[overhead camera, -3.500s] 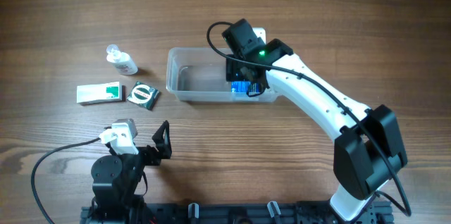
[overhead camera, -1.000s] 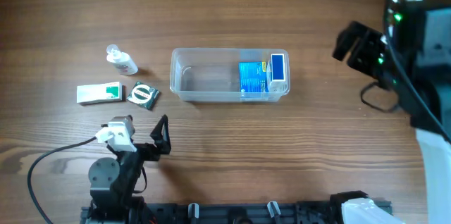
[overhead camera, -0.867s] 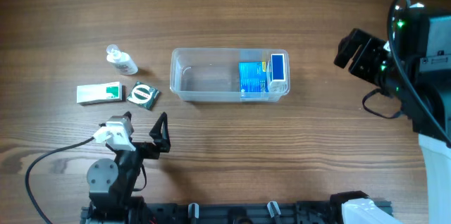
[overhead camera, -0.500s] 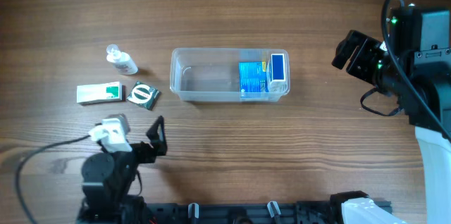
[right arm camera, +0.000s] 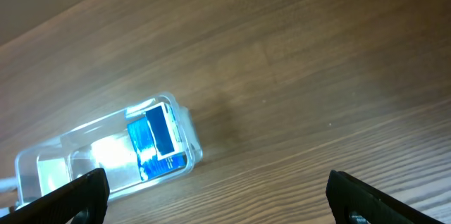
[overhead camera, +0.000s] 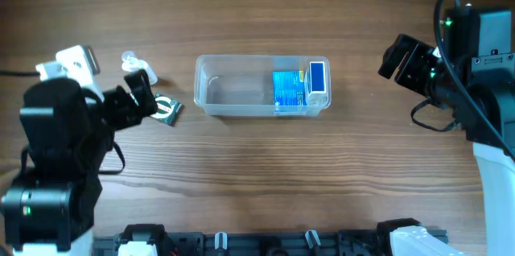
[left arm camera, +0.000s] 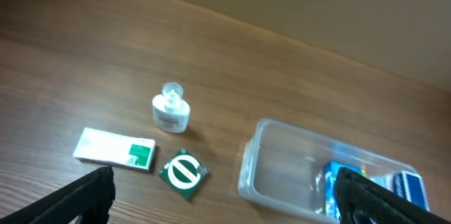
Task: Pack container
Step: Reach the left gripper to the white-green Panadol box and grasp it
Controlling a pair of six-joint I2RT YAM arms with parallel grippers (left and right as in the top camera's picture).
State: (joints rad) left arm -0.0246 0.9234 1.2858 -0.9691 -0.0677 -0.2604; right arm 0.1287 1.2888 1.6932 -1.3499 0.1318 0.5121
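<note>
The clear container (overhead camera: 229,87) stands mid-table with a large blue box (overhead camera: 287,89) and a smaller blue and white box (overhead camera: 317,79) in its right end. My left gripper (overhead camera: 138,95) is open and empty, held high over the small items left of the container. In the left wrist view (left arm camera: 225,206) it looks down on a small clear bottle (left arm camera: 170,109), a white and green box (left arm camera: 115,148), a green square packet (left arm camera: 183,174) and the container (left arm camera: 282,175). My right gripper (overhead camera: 402,57) is open and empty, well right of the container (right arm camera: 56,171).
In the overhead view my left arm hides the white and green box and part of the bottle (overhead camera: 129,60) and the green packet (overhead camera: 168,110). Bare wooden table lies between the container and my right gripper.
My right gripper left the container and drew back to the right; the blue boxes stay inside. My left arm rose from the front edge and moved back over the small items.
</note>
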